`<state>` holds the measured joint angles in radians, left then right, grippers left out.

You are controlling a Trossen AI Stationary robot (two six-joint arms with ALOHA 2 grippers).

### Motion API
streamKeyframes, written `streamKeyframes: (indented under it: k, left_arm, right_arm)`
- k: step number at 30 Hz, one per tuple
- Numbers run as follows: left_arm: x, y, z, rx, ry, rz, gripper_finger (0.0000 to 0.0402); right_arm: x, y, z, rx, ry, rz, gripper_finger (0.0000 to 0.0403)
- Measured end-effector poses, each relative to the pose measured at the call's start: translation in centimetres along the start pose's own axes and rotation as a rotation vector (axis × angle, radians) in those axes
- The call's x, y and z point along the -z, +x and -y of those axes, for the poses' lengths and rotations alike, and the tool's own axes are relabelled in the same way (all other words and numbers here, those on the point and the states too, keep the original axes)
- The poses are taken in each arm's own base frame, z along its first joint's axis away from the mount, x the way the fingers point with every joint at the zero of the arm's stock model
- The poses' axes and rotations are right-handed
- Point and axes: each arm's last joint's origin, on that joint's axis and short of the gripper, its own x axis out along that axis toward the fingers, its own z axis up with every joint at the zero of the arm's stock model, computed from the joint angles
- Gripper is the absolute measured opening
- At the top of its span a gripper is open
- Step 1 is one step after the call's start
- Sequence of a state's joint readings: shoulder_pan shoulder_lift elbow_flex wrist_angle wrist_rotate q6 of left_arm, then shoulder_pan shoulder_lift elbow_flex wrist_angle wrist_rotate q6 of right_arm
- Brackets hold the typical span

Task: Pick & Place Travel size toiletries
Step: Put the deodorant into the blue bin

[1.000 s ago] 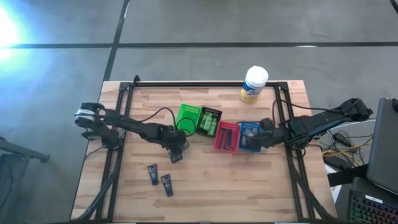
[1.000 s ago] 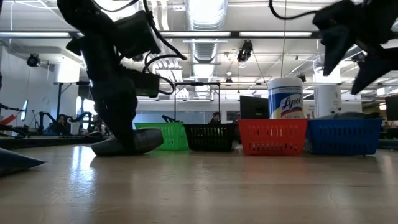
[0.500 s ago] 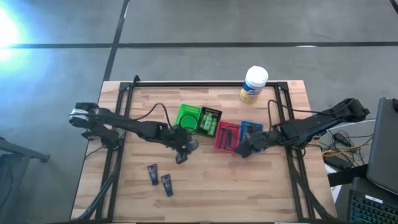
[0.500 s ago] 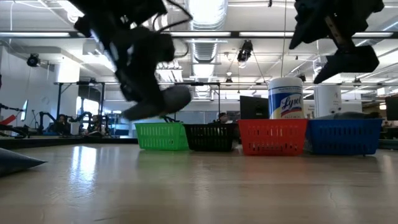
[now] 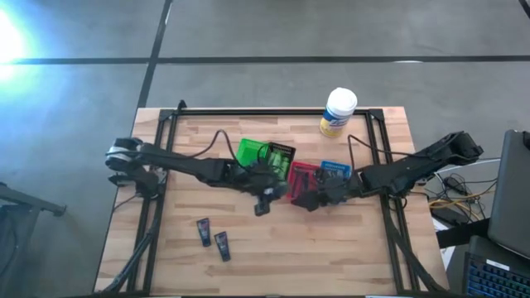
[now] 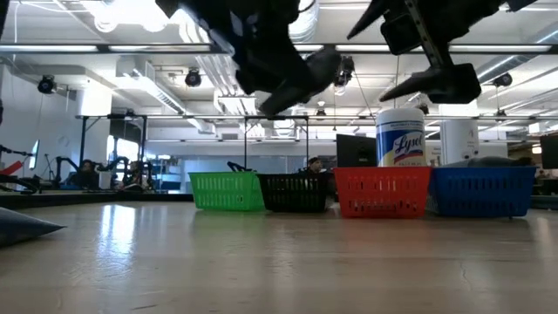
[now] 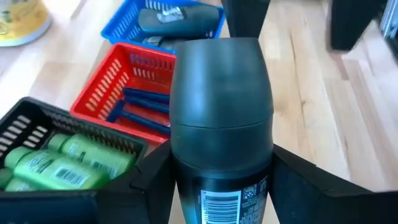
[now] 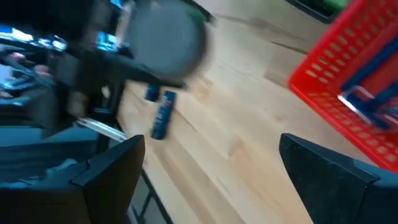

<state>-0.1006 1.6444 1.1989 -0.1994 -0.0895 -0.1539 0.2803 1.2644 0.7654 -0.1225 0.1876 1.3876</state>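
Note:
My left gripper (image 5: pixel 262 197) is shut on a dark grey oblong tube (image 7: pixel 221 106) and hangs in the air near the red bin (image 5: pixel 295 189). The low view shows that tube (image 6: pixel 301 77) high above the table. My right gripper (image 5: pixel 310 199) is open over the red bin's near edge, with nothing between its fingers (image 8: pixel 112 171). Two small dark tubes (image 5: pixel 204 231) (image 5: pixel 222 246) lie flat on the table toward its near left. The black bin (image 7: pixel 37 124) holds green packets (image 7: pixel 59 168), the red bin thin blue sticks (image 7: pixel 146 102), and the blue bin (image 7: pixel 127 22) grey tubes. My left gripper pinches the grey tube between its two fingers (image 7: pixel 146 180) at the barcode end (image 7: pixel 217 193). The rounded cap end (image 7: pixel 221 62) points away from the gripper. The tube is lifted clear of the table and tilted, cap end upward in the low view.
Green (image 5: pixel 250 152), black (image 5: pixel 280 161), red and blue (image 5: pixel 334 173) bins stand in a row across the table's middle. A white tub with a yellow label (image 5: pixel 339 112) stands at the far edge. Bare wood lies toward the near edge, right of the small tubes.
My left gripper has lifted the grey tube off the table and carried it up and toward the table's right, close to the red bin. My right gripper has moved left from the blue bin to the red bin's near edge, and the two grippers now hang close together.

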Motion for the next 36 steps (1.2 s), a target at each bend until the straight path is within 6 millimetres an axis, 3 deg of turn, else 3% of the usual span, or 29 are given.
streamKeyframes:
  k: [9, 16, 36]
  left_arm:
    - [-2.1, 3.4, 0.9, 0.005, 0.092, 0.003, 0.0209]
    - [-3.2, 4.5, 1.7, 0.012, 0.164, -0.023, 0.0209]
    - [-3.6, 4.5, 1.9, 0.018, 0.200, 0.008, 0.0209]
  right_arm:
    - [-0.3, -0.2, -0.1, -0.009, 0.011, 0.037, 0.0368]
    - [-0.3, -0.2, 0.0, 0.006, 0.028, 0.054, 0.0368]
    - [-1.1, 0.2, 0.5, 0.044, 0.043, 0.078, 0.0368]
